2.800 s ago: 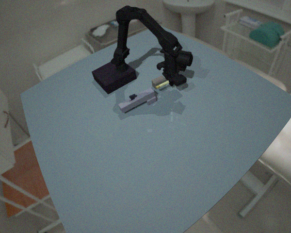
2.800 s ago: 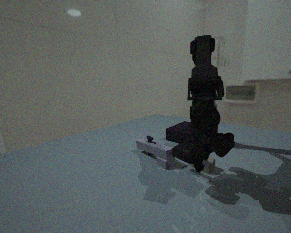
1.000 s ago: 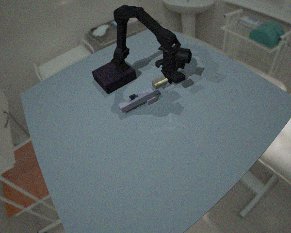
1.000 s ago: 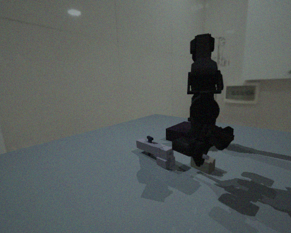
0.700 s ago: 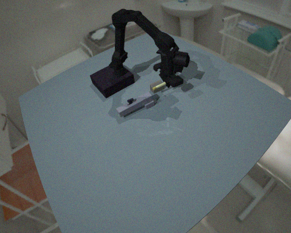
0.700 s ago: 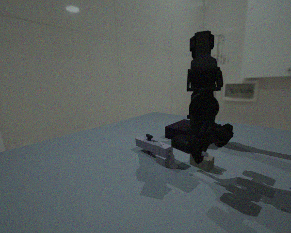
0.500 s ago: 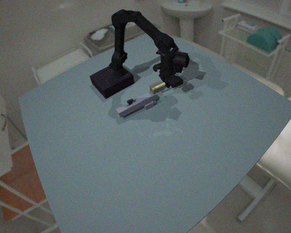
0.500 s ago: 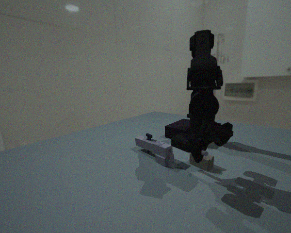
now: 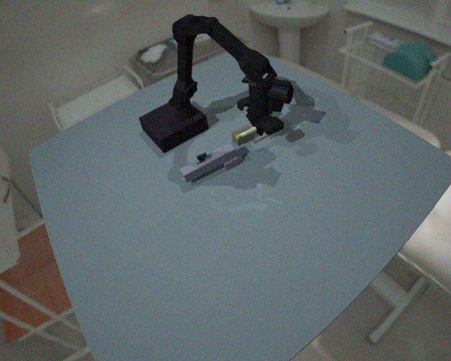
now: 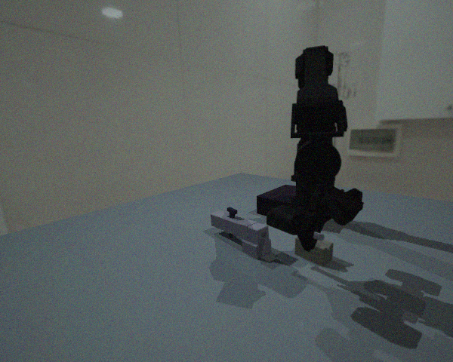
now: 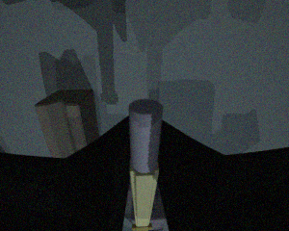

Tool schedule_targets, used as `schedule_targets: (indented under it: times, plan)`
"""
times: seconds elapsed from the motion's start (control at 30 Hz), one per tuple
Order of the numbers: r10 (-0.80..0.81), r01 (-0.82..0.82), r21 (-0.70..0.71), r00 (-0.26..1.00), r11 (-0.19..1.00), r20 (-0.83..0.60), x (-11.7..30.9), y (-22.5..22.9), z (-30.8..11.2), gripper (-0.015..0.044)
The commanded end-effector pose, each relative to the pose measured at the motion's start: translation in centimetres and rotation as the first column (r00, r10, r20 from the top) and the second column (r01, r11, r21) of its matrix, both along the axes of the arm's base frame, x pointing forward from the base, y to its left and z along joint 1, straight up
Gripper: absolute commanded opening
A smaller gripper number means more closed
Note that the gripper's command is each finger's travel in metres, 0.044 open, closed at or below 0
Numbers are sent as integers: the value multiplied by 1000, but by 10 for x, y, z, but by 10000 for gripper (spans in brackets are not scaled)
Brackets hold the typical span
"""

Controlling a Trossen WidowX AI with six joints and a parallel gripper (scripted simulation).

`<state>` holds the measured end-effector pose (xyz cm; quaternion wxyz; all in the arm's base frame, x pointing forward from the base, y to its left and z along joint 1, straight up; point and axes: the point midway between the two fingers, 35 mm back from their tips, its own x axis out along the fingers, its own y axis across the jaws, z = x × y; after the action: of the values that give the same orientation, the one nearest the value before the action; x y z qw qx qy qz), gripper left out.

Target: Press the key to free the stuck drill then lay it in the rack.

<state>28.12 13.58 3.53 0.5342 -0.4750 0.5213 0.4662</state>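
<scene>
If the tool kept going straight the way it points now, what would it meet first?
Probably the tabletop, as the tool points down; the tan block seems just beside its path, though depth is unclear.

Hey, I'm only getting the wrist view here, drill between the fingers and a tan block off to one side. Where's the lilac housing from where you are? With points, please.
Observer: On the table, beside the tan block [image 9: 246,140] [image 10: 324,255] [image 11: 52,120] and outside your view.
Operator: Anything on top of it?
Observer: Yes, a small dark peg [image 9: 201,156] [image 10: 231,212] stands up from the housing [image 9: 208,166] [image 10: 238,228].
Operator: And the drill [image 9: 246,133] [image 10: 318,236] [image 11: 144,140], is it out of the housing?
Observer: It is; the top view shows a gap between its yellow part and the housing.
</scene>
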Motion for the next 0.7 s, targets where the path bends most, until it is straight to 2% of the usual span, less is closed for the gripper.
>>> schedule_targets:
  times: [0.0, 0.67]
  plan:
    - [4, -4, 5, 1000, 1000, 5, 1, 1, 3, 0]
    - [4, -4, 5, 1000, 1000, 5, 2, 2, 7, 0]
